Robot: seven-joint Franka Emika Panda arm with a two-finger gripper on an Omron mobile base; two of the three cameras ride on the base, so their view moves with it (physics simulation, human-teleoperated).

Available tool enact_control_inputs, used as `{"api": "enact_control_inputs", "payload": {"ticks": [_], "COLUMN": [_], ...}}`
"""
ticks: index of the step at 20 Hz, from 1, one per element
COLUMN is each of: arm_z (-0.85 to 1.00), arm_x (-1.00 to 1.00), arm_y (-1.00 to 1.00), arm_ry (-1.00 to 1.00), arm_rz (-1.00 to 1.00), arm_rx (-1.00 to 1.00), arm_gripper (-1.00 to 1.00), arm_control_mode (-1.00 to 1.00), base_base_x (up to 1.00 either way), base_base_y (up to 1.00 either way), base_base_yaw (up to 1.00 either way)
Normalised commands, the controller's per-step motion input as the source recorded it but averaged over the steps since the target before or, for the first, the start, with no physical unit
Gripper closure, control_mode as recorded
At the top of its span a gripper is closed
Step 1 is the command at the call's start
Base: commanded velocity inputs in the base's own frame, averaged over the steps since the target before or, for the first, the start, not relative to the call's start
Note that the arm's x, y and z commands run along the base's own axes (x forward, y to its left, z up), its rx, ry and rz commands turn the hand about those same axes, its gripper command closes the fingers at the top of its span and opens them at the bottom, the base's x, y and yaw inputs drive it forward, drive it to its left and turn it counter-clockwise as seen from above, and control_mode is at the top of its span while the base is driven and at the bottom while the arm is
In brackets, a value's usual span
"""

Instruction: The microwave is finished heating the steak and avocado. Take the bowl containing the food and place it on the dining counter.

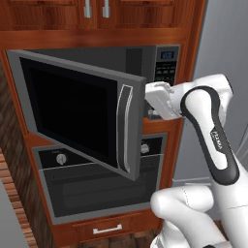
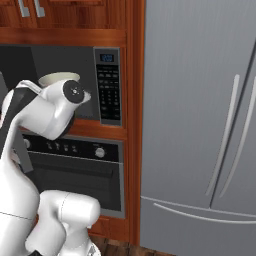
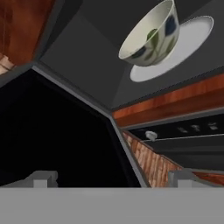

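The microwave [image 1: 164,68] has its black glass door [image 1: 72,111] swung wide open to the left. Inside, the cream-white bowl [image 3: 151,37] stands on a flat white round plate [image 3: 192,39]. The hand view is rolled, so the bowl appears tipped at the upper right. Its rim [image 2: 59,78] peeks over my arm in the right base view. My gripper [image 3: 112,177] is open and holds nothing. It is at the mouth of the cavity, still well short of the bowl. The bowl's wall hides the steak and all but a bit of the green avocado. The dining counter is out of view.
The open door's edge with its bar handle [image 1: 127,126] stands close to my hand's left. A knobbed oven [image 1: 97,184] sits below the microwave, with a drawer [image 1: 106,227] under it. A tall steel fridge [image 2: 200,125] stands on the right.
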Motion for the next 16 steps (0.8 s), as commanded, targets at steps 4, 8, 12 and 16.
{"api": "enact_control_inputs", "payload": {"ticks": [4, 8, 12, 16], "arm_z": [0.0, 0.0, 0.0, 0.0], "arm_x": [0.01, 0.0, -0.02, -0.16], "arm_y": [0.52, 0.47, 0.36, 0.34], "arm_ry": [0.05, 0.03, 0.01, 0.0], "arm_rz": [0.0, 0.03, 0.07, 0.14], "arm_rx": [-0.04, -0.03, -0.01, 0.0], "arm_gripper": [-1.0, -1.0, -1.0, -1.0], "arm_control_mode": [-1.0, -1.0, -1.0, -1.0], "base_base_x": [0.0, 0.0, 0.0, 0.0], "base_base_y": [0.0, 0.0, 0.0, 0.0], "base_base_yaw": [0.0, 0.0, 0.0, 0.0]}}
